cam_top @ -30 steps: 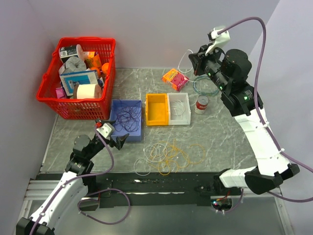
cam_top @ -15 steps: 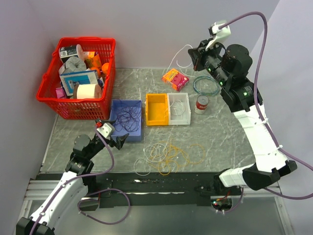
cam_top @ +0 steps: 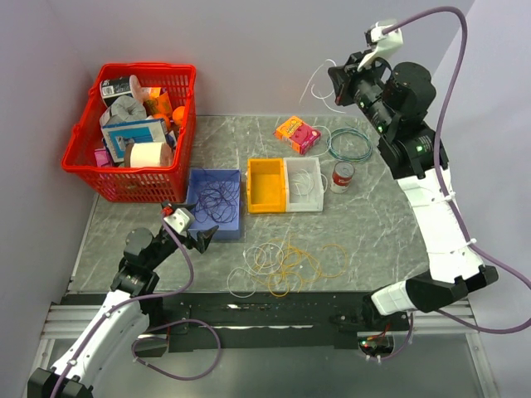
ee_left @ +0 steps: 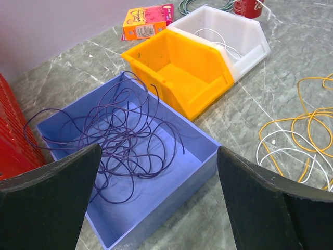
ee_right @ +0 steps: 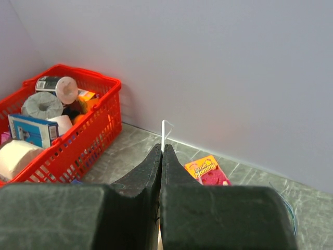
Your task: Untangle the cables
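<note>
As R gripper (ee_right: 162, 148), shut on white cable (ee_right: 163, 130), has risen higher above white bin (cam_top: 304, 206), strand looks freed; L gripper (cam_top: 195, 230) waits wide open left of bin.

Bright even light, soft shadows, sharp

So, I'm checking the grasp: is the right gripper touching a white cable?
Touching. The right wrist view shows the right gripper shut, with the white cable pinched between its fingertips and its end poking out above them.

red basket (cam_top: 133, 187) back-left; can (cam_top: 342, 177) beside white bin (cam_top: 304, 206)
</note>
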You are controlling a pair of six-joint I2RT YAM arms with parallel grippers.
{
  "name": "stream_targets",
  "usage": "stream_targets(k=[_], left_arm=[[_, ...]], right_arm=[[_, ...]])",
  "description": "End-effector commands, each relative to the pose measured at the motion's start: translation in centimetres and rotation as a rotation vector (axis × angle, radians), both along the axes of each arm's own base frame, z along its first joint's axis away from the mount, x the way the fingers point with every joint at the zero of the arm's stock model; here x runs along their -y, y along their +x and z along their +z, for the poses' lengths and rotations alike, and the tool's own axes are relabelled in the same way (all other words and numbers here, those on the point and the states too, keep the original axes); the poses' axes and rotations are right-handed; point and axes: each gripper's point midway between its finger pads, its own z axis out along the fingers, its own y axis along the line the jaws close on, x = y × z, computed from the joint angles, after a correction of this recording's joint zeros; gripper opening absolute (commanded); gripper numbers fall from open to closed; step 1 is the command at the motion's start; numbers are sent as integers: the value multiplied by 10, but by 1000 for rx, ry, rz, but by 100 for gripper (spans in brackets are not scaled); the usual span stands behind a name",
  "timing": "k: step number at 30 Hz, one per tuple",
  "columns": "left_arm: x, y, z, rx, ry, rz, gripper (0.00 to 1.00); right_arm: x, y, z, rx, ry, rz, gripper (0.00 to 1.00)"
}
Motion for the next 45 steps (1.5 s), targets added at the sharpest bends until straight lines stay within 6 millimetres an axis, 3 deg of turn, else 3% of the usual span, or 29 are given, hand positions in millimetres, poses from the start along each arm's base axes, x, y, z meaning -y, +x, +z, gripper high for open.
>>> stream_targets(k=[1, 9, 10, 12, 13, 21, 30, 32, 38, 45], left_arm=[[-2, 2, 4, 30, 0, 9, 99], [-2, 3, 6, 36, -2, 12, 99], [-2, 2, 5, 34, -1, 11, 99], [-3, 3, 5, 32, -2, 14, 99], [-3, 3, 4, 30, -2, 14, 99], [-3, 3, 4, 29, -1, 15, 99], [-3, 4, 4, 26, -2, 15, 99], [-2, 3, 4, 25, -3, 14, 99], [-2, 3, 4, 24, -2, 12, 99], [-3, 3, 4, 30, 4, 12, 100]], right_arm=[[-5, 10, -9, -15, 35, 15, 0], [-8, 24, -33, -74, 28, 10, 0], [-8, 28, -46, -103, 27, 6, 0], [-5, 30, -54, -114, 36, -1, 0], [-4, 34, -71, -151, 39, -9, 0], [7, 45, -142, -285, 61, -44, 0], [-16, 35, -269, -600, 86, 48, 0], [-17, 35, -279, -614, 113, 41, 0], [-15, 44, -333, -734, 92, -9, 0], [-12, 46, -363, -822, 47, -39, 0]])
